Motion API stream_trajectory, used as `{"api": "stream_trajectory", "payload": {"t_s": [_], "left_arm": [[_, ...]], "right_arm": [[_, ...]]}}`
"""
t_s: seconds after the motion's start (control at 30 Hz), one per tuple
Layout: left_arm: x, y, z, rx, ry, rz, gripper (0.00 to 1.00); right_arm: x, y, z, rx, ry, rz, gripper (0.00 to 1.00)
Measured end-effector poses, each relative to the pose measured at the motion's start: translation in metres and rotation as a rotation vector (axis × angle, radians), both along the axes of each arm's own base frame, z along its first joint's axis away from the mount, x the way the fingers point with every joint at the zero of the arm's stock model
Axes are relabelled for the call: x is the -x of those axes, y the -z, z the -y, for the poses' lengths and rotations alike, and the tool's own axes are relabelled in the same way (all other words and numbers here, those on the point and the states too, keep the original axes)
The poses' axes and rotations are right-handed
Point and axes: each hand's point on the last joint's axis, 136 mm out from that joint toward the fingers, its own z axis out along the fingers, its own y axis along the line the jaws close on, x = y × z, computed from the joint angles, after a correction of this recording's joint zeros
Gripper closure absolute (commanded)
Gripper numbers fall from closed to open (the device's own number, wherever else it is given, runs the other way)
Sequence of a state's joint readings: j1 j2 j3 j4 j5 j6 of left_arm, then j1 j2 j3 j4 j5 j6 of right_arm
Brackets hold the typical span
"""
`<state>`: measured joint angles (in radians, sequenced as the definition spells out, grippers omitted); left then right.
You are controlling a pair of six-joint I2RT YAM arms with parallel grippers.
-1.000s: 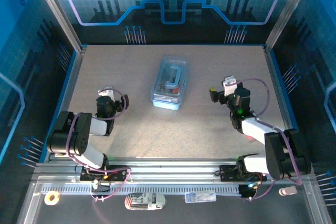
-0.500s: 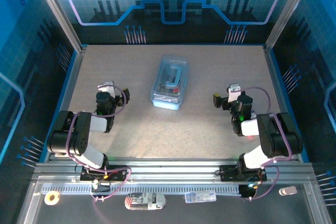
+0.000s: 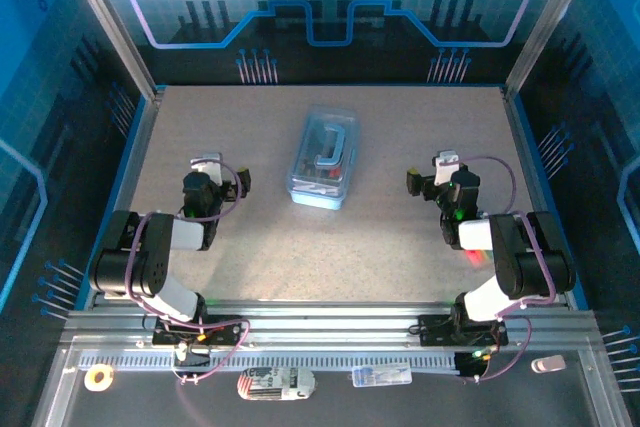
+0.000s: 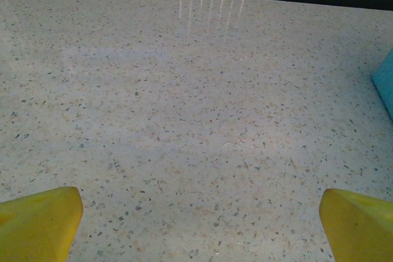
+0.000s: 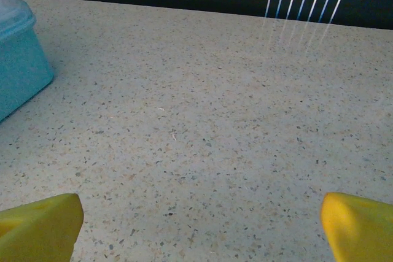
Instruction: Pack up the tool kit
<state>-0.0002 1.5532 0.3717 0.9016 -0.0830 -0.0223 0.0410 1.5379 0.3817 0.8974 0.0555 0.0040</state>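
Note:
The tool kit [image 3: 324, 159], a translucent pale-blue box with its clear lid down and handle on top, lies in the middle of the table; dark tools show faintly through the lid. Its blue corner shows at the right edge of the left wrist view [image 4: 385, 81] and at the left edge of the right wrist view [image 5: 18, 59]. My left gripper [image 3: 215, 179] sits low, well left of the box, open, with nothing between its yellow fingertips [image 4: 40, 222]. My right gripper [image 3: 435, 175] sits low to the box's right, also open and empty, yellow fingertips [image 5: 359, 225] wide apart.
The speckled beige tabletop [image 3: 400, 247] is bounded by blue walls on the left, right and back. Both arms are folded back near their bases at the near edge. A tape roll [image 3: 98, 377] and small packets [image 3: 276, 383] lie on the front rail.
Both arms have moved a little. The right gripper dropped and shifted slightly; the left gripper rose a little toward the back. The box has not moved.

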Motion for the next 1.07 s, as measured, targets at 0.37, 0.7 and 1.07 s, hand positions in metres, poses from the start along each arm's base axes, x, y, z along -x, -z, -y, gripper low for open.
{"api": "stream_trajectory", "payload": {"t_s": [0.37, 0.7, 1.07], "left_arm": [[0.0004, 0.0011, 0.0005, 0.001, 0.002, -0.005, 0.01], [0.0005, 0.0014, 0.0005, 0.001, 0.003, -0.006, 0.01], [0.0005, 0.0014, 0.0005, -0.002, 0.004, -0.006, 0.01]], "right_arm": [[0.0021, 0.0041, -0.0072, 0.006, -0.025, -0.017, 0.0], [0.0021, 0.0042, -0.0073, 0.006, -0.025, -0.018, 0.0], [0.0022, 0.0043, -0.0078, 0.005, -0.028, -0.018, 0.0]]}}
